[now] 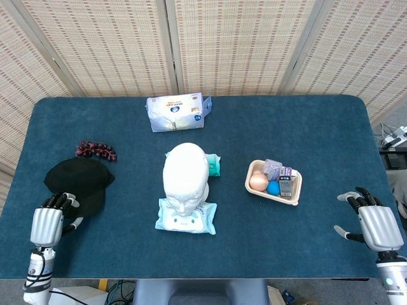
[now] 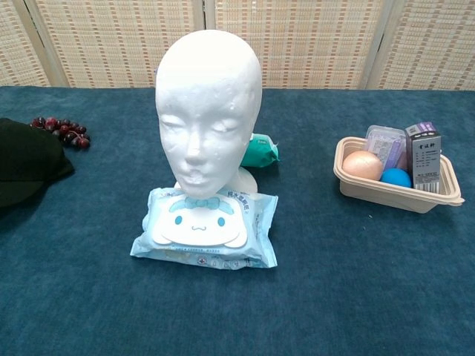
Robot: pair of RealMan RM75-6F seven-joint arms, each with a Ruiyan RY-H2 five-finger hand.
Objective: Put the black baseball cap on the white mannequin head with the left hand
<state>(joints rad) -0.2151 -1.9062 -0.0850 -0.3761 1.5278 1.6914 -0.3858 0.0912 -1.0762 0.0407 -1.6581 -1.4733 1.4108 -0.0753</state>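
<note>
The black baseball cap (image 1: 79,181) lies on the blue table at the left, and its right edge shows in the chest view (image 2: 26,167). My left hand (image 1: 49,223) sits just in front of it, fingertips touching the cap's near edge and thumb held apart to the side. I see nothing clasped in it. The white mannequin head (image 1: 184,175) stands upright in the middle, facing me (image 2: 208,111). My right hand (image 1: 375,223) hovers over the table's front right corner, fingers apart and holding nothing. Neither hand shows in the chest view.
A pack of wipes (image 1: 186,217) lies in front of the mannequin head (image 2: 204,226) and a green packet (image 1: 213,165) behind it. Dark grapes (image 1: 95,150) lie behind the cap. A tray (image 2: 386,194) of small items stands to the right. A tissue pack (image 1: 177,112) lies at the back.
</note>
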